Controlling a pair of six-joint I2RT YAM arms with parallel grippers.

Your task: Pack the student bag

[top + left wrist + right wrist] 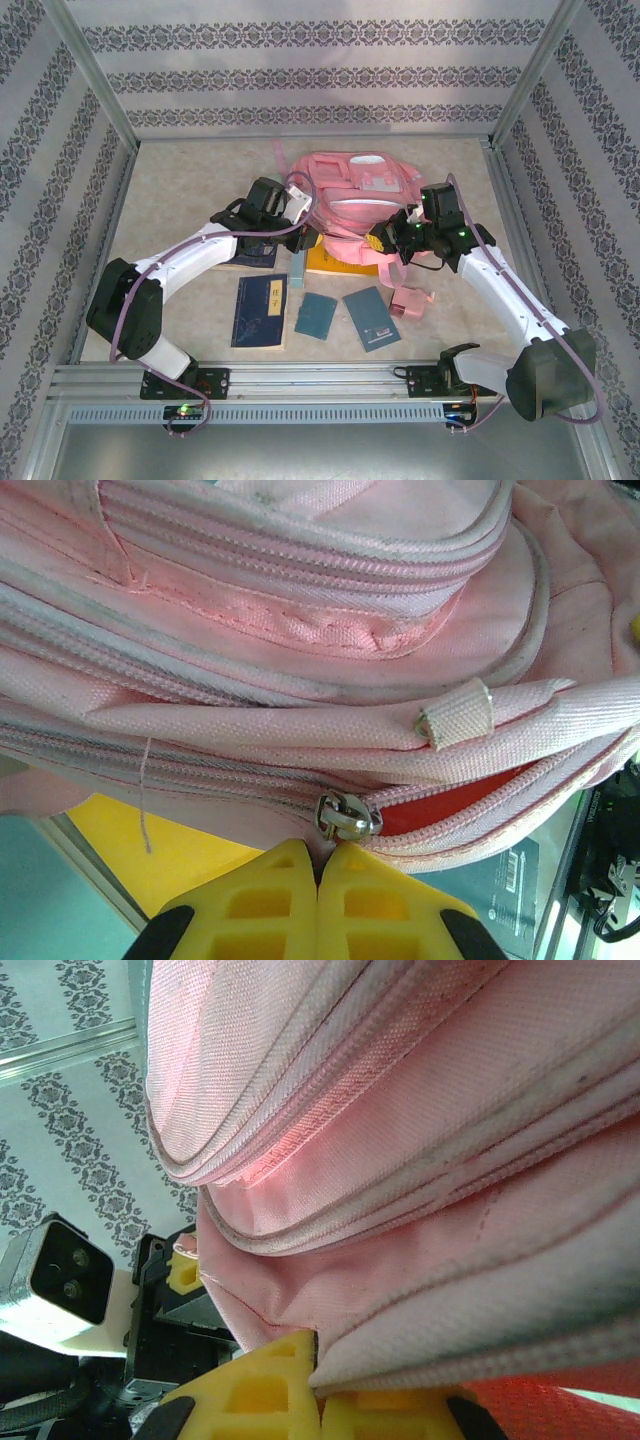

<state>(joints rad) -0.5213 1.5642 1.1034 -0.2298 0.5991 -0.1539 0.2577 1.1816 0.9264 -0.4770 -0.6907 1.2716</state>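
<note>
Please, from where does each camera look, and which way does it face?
Top external: high behind the arm bases, looking down and forward at the large pink fabric backpack; both arms show, left end effector and right end effector at it.
Left wrist: on the left arm, facing the backpack's metal zipper slider closely; its shut end effector shows at the bottom.
Right wrist: on the right arm, facing along the backpack toward the patterned wall; its end effector pinches the fabric.
Shared: both wrist views see the backpack's pink seams.
</note>
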